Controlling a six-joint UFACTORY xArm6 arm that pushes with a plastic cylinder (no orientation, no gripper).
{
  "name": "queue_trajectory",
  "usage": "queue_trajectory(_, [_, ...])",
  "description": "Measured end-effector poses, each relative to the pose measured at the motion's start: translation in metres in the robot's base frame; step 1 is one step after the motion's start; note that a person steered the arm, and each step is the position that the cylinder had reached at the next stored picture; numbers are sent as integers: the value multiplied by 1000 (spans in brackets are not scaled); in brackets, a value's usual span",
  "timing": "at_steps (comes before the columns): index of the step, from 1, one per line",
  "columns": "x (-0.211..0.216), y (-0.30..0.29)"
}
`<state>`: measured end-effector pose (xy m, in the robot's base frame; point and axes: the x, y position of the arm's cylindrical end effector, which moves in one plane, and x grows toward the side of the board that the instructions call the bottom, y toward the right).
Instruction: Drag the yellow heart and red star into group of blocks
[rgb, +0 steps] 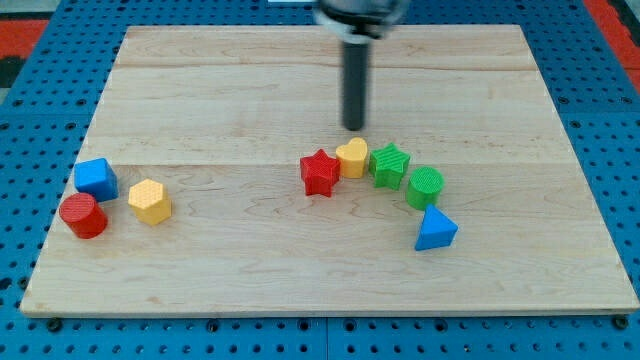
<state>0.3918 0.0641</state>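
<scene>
The red star (320, 172) and the yellow heart (352, 158) lie side by side and touching near the board's middle. The heart touches a green star (390, 165) on its right. A green cylinder (425, 187) and a blue triangle (435, 229) curve down to the view's right of that. My tip (354, 127) stands just above the yellow heart, a short gap away from it, touching no block.
At the view's left stand a blue cube (96, 178), a red cylinder (82, 215) and a yellow hexagon (150, 201), close together. The wooden board (320, 290) lies on a blue pegboard table (20, 120).
</scene>
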Motion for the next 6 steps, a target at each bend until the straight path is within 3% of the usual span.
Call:
queue_trajectory(1, [19, 26])
queue_trajectory(3, [81, -108])
queue_trajectory(4, [82, -89])
queue_trajectory(6, [73, -246])
